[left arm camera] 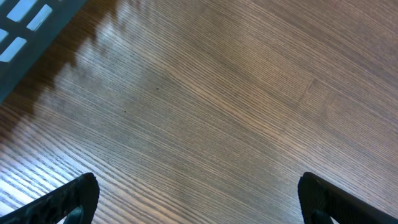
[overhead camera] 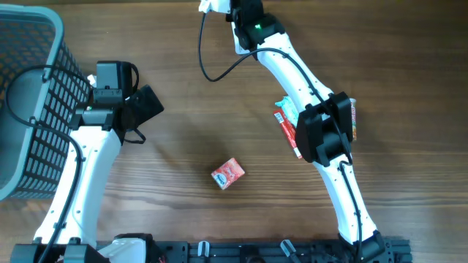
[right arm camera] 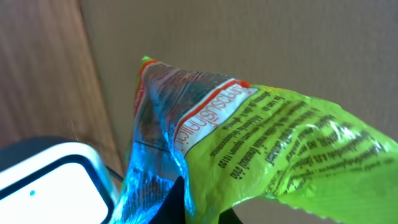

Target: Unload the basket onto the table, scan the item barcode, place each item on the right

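Currently we note the right tool [right arm camera: 200, 211] closed on the lower edge of a green packet [right arm camera: 261, 137], which fills the middle and right of the right wrist view. The packet is crinkled, with a red-and-white printed band and small black print facing the camera; we cannot make out a barcode. A white device [right arm camera: 50, 183] with a dark border sits at the lower left of that view, just beside the packet; we cannot tell whether they touch. From overhead, the right arm reaches to the top centre of the frame, and the packet itself is hidden from us there.

The left tool [left arm camera: 199, 202] stands wide open, holding nothing, over bare wood of the surface [left arm camera: 236, 93]. Overhead it sits at the left, just beside the dark mesh basket [overhead camera: 51, 109]. A small red box [overhead camera: 227, 174] lies on the surface at centre, well apart from both tools. A red packet [overhead camera: 287, 128] lies partly under the right arm at right.
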`<act>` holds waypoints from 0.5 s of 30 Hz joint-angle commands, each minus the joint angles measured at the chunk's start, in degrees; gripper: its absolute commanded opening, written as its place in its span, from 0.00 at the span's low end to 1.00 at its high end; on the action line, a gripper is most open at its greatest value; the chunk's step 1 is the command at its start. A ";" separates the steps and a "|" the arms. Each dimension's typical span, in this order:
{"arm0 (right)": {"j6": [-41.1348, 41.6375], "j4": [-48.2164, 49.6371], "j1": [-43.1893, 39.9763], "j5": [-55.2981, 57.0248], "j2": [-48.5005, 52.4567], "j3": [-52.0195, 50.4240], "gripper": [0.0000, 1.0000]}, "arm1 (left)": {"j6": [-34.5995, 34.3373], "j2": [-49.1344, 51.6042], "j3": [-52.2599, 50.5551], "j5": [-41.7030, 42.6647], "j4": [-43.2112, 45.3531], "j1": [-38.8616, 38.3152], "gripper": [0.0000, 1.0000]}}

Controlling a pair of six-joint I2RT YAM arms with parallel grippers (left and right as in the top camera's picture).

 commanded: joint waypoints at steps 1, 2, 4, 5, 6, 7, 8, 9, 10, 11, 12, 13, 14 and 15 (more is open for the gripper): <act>1.73 -3.41 0.46 -0.70 0.44 1.38 0.04 | -0.31 -0.72 0.07 -0.55 0.13 0.22 1.00; 3.65 -4.94 0.50 -0.28 0.44 1.38 0.04 | -0.31 -0.72 0.07 -0.52 0.13 0.22 1.00; 8.00 -5.51 0.50 -0.13 0.42 1.38 0.04 | -0.31 -0.72 0.07 -0.52 0.13 0.22 1.00; 9.44 -6.47 0.50 -0.13 0.42 1.38 0.04 | -0.31 -0.72 0.07 -0.52 0.13 0.22 1.00; 10.32 -7.19 0.50 -0.15 0.42 1.38 0.04 | -0.31 -0.72 0.04 -0.55 0.13 0.22 1.00; 11.26 -8.24 0.50 -0.42 0.42 1.38 0.04 | -0.31 -0.72 0.07 -0.55 0.13 0.22 1.00; 12.50 -8.96 0.50 -0.37 0.42 1.38 0.04 | -0.31 -0.72 0.07 -0.55 0.13 0.22 1.00; 13.79 -9.62 0.50 -0.37 0.15 1.40 0.04 | -0.31 -0.72 0.07 -0.52 0.13 0.22 1.00; 15.15 -9.75 0.50 -0.35 -0.39 1.40 0.04 | -0.31 -0.72 0.07 -0.55 0.13 0.22 1.00; 16.83 -9.62 0.42 -0.66 -1.07 1.40 0.04 | -0.31 -0.72 0.07 -0.55 0.13 0.22 1.00; 18.10 -9.57 0.26 -1.62 -2.10 1.40 0.04 | -0.31 -0.72 0.07 -0.55 0.13 0.22 1.00; 21.42 -9.57 -0.20 -2.54 -4.92 1.40 0.04 | -0.31 -0.72 0.07 -0.55 0.13 0.22 1.00; 24.02 -9.97 -0.52 -2.49 -7.28 1.40 0.04 | -0.31 -0.72 0.07 -0.52 0.13 0.22 1.00; 26.47 -11.32 -0.87 -2.49 -10.10 1.40 0.04 | -0.31 -0.72 0.07 -0.55 0.13 0.22 1.00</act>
